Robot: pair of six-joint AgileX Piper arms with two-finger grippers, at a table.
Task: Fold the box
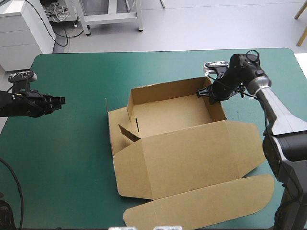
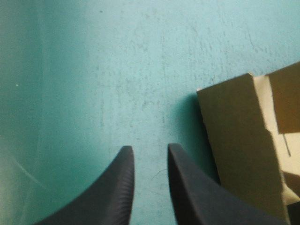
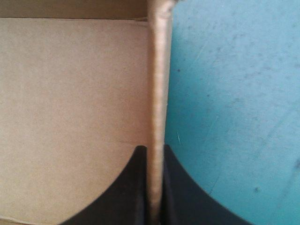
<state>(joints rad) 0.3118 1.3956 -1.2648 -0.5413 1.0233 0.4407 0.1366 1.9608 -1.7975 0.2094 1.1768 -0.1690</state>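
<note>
the teal-green cover (image 1: 67, 158) lies bare on the whole left side, so the left gripper (image 1: 61, 100), its fingers a little apart, has open room ahead up to the box (image 1: 172, 120). the raised left flap (image 1: 111, 127) of the box is the first thing in its way. a bare strip also runs behind the far wall (image 1: 165, 93). the flat lid (image 1: 192, 158) and its long flap (image 1: 201, 203) fill the near right part. the right gripper (image 1: 205, 93), pinched on the right wall (image 1: 221, 112), blocks that corner.
</note>
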